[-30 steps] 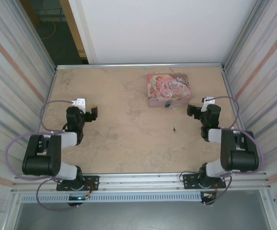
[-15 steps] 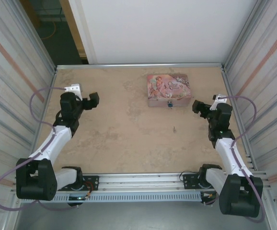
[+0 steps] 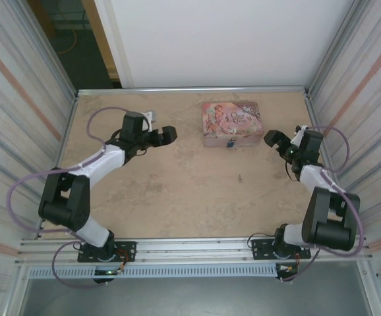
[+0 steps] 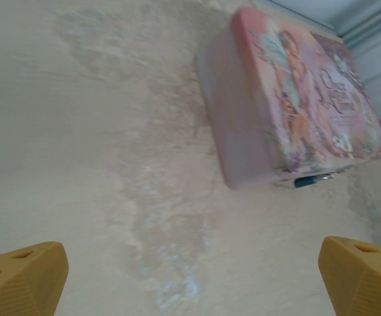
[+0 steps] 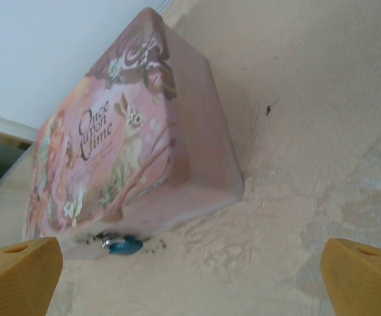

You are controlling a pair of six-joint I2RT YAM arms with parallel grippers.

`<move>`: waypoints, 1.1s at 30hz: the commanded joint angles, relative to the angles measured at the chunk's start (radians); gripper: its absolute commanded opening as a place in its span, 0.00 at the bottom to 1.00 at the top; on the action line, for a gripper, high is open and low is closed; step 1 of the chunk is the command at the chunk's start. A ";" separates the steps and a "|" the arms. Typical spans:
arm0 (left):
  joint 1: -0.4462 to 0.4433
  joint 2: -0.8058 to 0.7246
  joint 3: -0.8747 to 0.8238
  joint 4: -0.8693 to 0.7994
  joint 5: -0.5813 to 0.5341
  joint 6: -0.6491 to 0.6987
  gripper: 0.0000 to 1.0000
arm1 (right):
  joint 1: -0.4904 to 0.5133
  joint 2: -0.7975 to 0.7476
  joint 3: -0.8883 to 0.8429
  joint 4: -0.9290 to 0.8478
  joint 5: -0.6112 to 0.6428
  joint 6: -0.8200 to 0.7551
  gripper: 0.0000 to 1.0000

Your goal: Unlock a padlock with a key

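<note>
The tiny blue padlock hangs at the front wall of the pink tin; it shows as a blue speck in the left wrist view and as a small blue body in the right wrist view. A thin dark key lies loose on the table nearer the front, apart from both arms. My left gripper is open, left of the tin, with nothing between its fingers. On the tin's right side my right gripper stands open and holds nothing, both fingers low in its view.
The tan table is walled by corrugated metal panels on both sides and a white board at the back. A metal rail runs along the front edge, where both arm bases are bolted.
My left arm has stretched forward and right, bringing its gripper close to the tin's left side. My right arm has raised its gripper a little, still to the tin's right. Tin, padlock and key stayed put.
</note>
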 commanded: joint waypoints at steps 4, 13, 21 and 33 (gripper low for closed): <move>-0.041 0.172 0.156 0.076 0.137 -0.099 0.93 | -0.008 0.178 0.148 0.095 -0.124 0.041 0.99; -0.089 0.422 0.401 0.078 0.198 -0.148 0.91 | 0.025 0.386 0.298 0.154 -0.193 0.058 0.99; -0.124 0.583 0.568 0.051 0.226 -0.177 0.89 | 0.075 0.476 0.354 0.137 -0.204 0.046 0.99; -0.179 0.651 0.651 0.010 0.265 -0.161 0.89 | 0.138 0.432 0.330 0.041 -0.252 -0.048 1.00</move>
